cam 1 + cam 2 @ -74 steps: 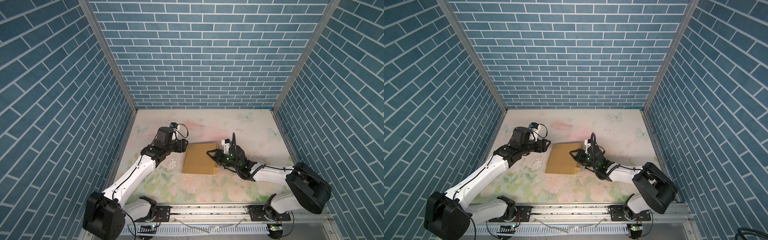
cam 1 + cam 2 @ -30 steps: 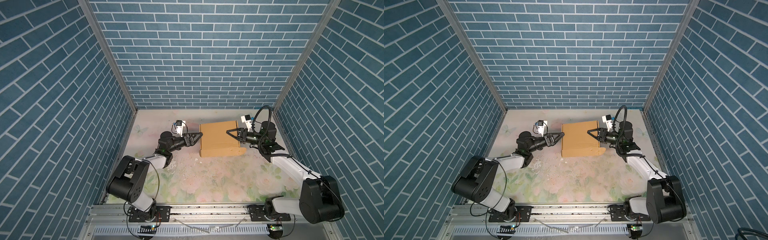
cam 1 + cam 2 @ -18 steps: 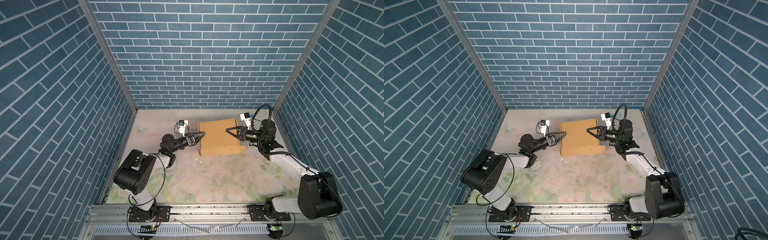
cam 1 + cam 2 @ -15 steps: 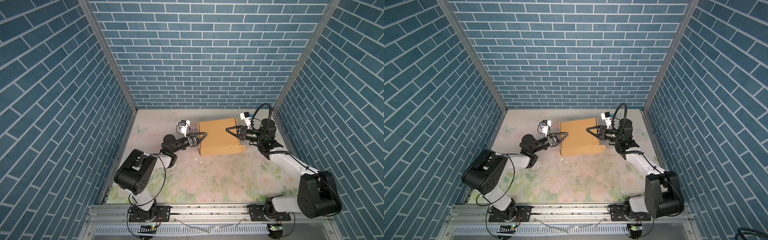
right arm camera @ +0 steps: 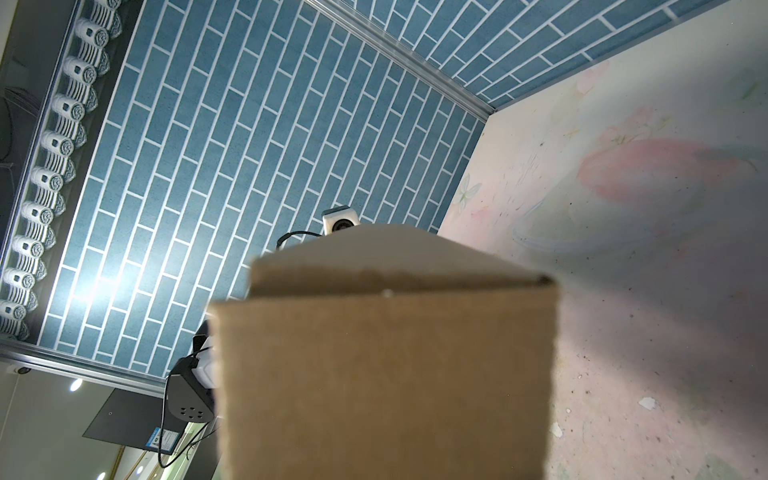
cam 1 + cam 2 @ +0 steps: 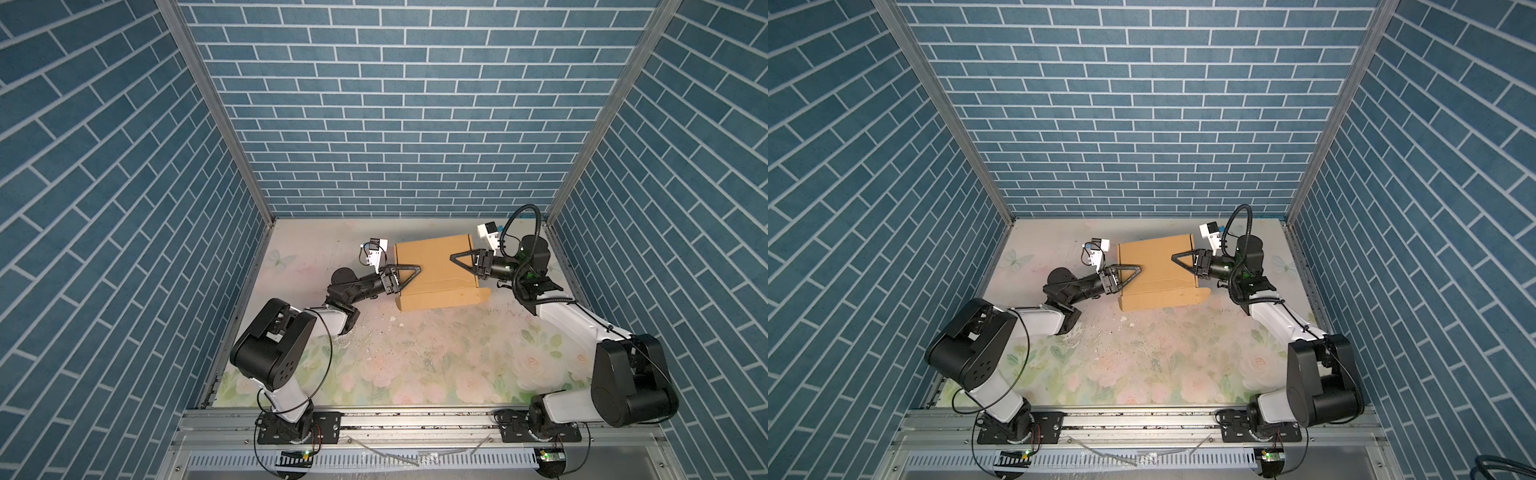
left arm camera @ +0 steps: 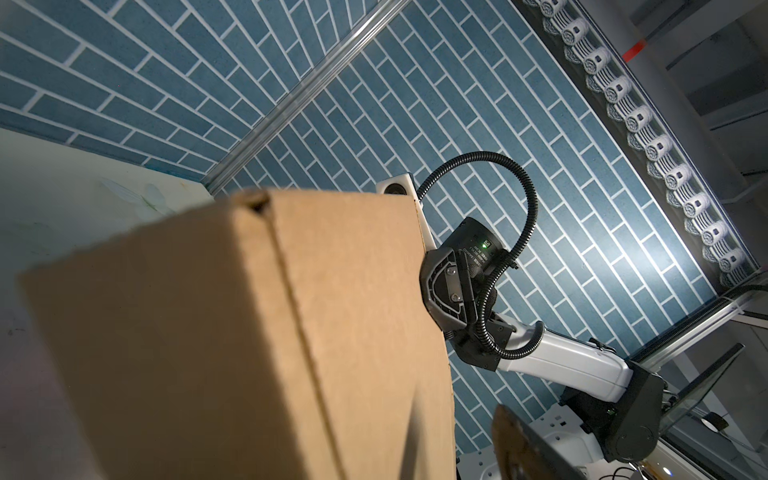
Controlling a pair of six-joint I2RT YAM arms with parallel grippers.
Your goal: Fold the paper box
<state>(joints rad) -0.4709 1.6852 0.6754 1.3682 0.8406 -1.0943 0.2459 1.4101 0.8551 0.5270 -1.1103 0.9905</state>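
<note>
The box [image 6: 436, 253], clamped by the right gripper [image 6: 458, 262], should be kept square while the left gripper [image 6: 411, 275], its grip unclear, is closed.

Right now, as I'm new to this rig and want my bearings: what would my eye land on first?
A folded-up brown paper box sits toward the back of the floral table, a rounded tab jutting from its near right corner. The left fingers and right fingers reach over its top from opposite sides, all inside blue brick walls.
</note>
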